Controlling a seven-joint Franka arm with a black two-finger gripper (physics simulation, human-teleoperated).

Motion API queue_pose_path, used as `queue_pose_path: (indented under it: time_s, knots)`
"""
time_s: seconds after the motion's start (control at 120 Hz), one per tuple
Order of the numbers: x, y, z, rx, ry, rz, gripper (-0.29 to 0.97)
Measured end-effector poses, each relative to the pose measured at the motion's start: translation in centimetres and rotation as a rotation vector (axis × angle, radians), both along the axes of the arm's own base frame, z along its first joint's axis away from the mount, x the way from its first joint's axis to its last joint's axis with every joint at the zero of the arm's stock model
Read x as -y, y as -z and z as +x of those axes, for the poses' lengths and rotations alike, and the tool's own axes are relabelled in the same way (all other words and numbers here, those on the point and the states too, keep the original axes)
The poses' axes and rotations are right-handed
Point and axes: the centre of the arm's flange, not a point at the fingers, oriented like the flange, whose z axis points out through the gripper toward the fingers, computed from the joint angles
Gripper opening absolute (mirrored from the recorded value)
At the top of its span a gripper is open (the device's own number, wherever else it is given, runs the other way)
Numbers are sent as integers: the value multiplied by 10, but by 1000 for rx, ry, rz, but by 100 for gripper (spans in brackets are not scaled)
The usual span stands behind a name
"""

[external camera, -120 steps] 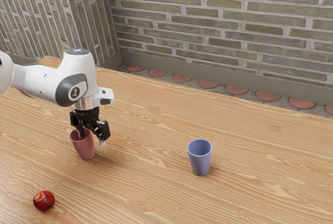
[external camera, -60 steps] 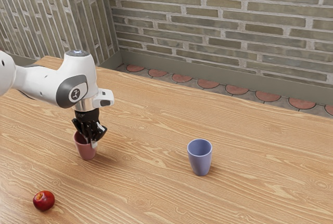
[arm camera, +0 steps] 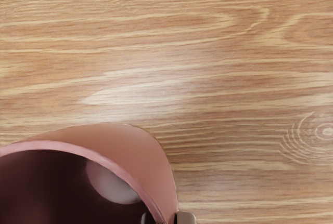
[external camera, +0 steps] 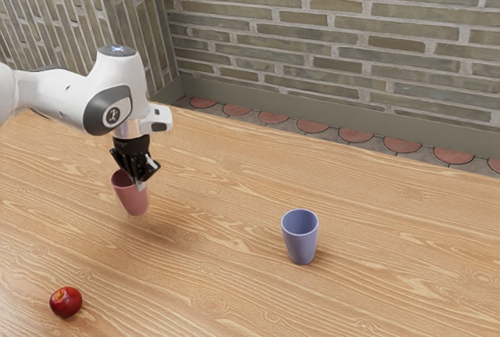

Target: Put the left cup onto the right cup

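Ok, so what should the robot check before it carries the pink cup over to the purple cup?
1. The fingers pinch the pink cup at its rim: ok.
2. The pink cup hangs clear of the table: ok.
3. The pink cup is upright: not ok, it tilts.
4. The purple cup stands upright, mouth up: ok.
5. The way between the cups is free, and the apple lies off to the side: ok.
6. The pink cup is high enough to pass over the purple cup's rim: not ok.
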Motion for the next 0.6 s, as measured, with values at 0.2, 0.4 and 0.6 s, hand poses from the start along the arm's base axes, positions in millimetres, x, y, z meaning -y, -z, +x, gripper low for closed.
queue_pose_path:
  time_s: [0.2, 0.4, 0.6]
  knots:
    - [19, -50, 23, 48, 30, 17, -11]
    - [85, -70, 31, 69, 117, 4, -11]
    - [136, -92, 32, 96, 171, -9, -11]
